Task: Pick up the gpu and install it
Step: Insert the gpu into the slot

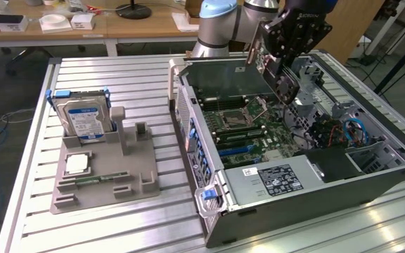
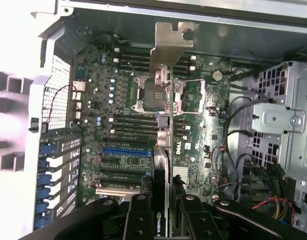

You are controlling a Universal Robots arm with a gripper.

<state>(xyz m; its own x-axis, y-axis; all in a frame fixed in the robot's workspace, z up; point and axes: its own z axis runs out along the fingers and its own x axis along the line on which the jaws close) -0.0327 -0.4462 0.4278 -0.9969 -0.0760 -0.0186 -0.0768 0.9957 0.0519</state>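
Right now there is one robot arm (image 1: 220, 23) with one gripper (image 2: 162, 201), and it holds the one graphics card (image 2: 162, 150). In the wrist view the two black fingers (image 2: 138, 215) are pressed against the card's flat sides, pinching it between them, so the card appears edge-on. It runs straight out from the fingers, and its single silver bracket (image 2: 171, 42) is at the end farthest from the gripper.

In the exterior view the card hangs in the air, tilted, over the back part of the one open computer case (image 1: 294, 211). It is above the motherboard (image 1: 259, 132) and not seated in any slot. The board has one processor socket and one blue slot (image 2: 124, 150) among darker ones. One silver power supply (image 1: 280, 179) with a label sits at the near end of the case.

The case lies on its side on a ribbed metal table (image 1: 118, 226). On the exterior view's left, well apart from the gripper, there is one grey holder (image 1: 104, 195). It carries one hard drive (image 1: 83, 121) standing upright, one pale square chip (image 1: 78, 164) lying flat, and one narrow memory stick (image 1: 93, 179) just beside the chip.
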